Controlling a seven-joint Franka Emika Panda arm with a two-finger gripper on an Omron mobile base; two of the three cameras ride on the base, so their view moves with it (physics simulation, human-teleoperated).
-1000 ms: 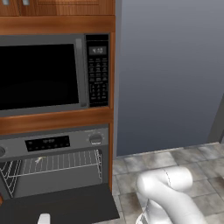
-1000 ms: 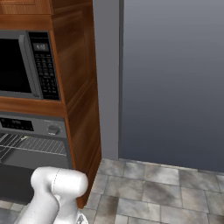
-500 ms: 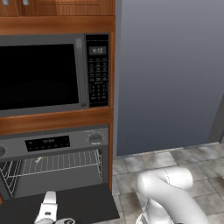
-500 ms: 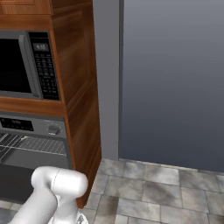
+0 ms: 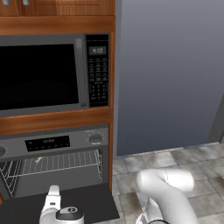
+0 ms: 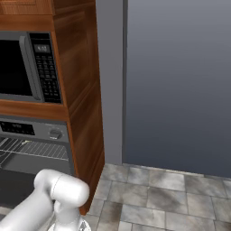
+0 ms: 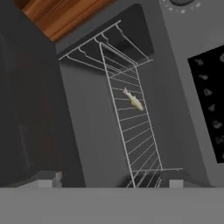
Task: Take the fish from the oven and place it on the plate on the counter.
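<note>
Hand view looks straight into the open oven (image 7: 92, 131): the fish (image 7: 133, 100) lies on a wire rack (image 7: 131, 127) well ahead of the pincer (image 7: 107, 181), untouched, a little to the right of the pincer's line. What has changed: a second ago the pincer was shut, and half a second ago too; now its tips stand wide apart with nothing between them. In the left base view the hand has also risen into the lower edge over the dropped oven door (image 5: 87, 205). My reading: the door-opening step is over and the reach for the fish is about to start. Hard to make out: the fingertips are dim and cut by the bottom edge; plate and bench lie outside these pictures.
</note>
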